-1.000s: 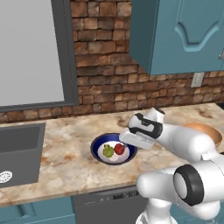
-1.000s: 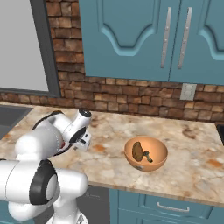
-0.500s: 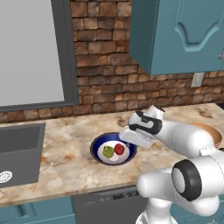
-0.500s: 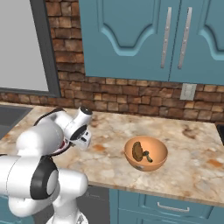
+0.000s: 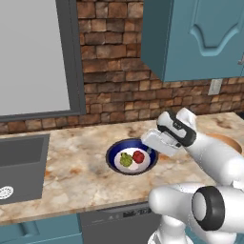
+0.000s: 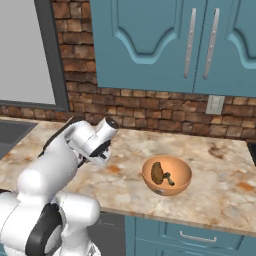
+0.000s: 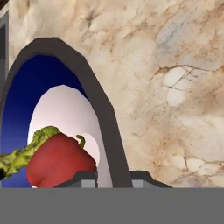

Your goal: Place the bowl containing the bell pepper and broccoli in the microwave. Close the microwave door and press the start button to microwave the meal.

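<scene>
Jaws of your gripper (image 7: 113,178), wide a second ago, now pinch the right rim of the bowl (image 5: 116,151) mid-counter (image 5: 71,167), bell pepper (image 5: 138,156) and broccoli (image 5: 125,159) inside, ready, likely, for lifting toward the microwave.

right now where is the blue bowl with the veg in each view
Left base view: the bowl sits mid-frame on the counter, just left of the gripper.
Right base view: the bowl is not in it; the arm covers that spot.
Hand view: its dark rim arcs up the left half, with the finger tips either side of it.
Shared landmark: the marbled counter.
</scene>
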Available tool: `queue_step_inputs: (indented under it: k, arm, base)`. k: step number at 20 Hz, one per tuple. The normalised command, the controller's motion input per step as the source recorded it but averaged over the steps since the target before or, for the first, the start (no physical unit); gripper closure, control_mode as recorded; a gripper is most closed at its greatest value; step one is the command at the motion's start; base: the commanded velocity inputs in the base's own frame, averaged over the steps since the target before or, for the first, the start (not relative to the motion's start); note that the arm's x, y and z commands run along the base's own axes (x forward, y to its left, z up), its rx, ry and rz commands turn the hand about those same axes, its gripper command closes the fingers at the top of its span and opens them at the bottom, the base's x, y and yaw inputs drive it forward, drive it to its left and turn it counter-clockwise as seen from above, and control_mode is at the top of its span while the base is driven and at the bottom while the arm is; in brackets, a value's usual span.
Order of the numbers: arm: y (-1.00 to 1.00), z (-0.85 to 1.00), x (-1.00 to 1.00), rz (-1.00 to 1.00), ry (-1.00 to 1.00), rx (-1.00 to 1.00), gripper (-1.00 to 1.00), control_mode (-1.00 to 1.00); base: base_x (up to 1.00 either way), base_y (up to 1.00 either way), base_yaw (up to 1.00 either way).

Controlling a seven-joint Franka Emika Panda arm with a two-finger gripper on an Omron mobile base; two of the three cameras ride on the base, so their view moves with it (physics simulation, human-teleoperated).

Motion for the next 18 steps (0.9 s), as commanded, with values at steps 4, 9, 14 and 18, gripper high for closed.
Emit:
queue_step_inputs:
  k: [4, 9, 14, 18]
  arm:
    - [-0.69, 0.64, -0.53, 0.00, -0.07, 0.24, 1.00, -1.00]
    - [-0.81, 0.90, -0.51, 0.00, -0.01, 0.21, 1.00, -1.00]
    - [-0.47, 0.80, -0.57, 0.00, 0.00, 0.10, 1.00, -1.00]
    - [-0.21, 0.21, -0.78, 0.03, 0.00, -0.01, 1.00, -1.00]
  base:
    - [0.00, 0.00, 0.00]
    - [0.00, 0.00, 0.00]
    - [0.00, 0.00, 0.00]
    - [0.00, 0.00, 0.00]
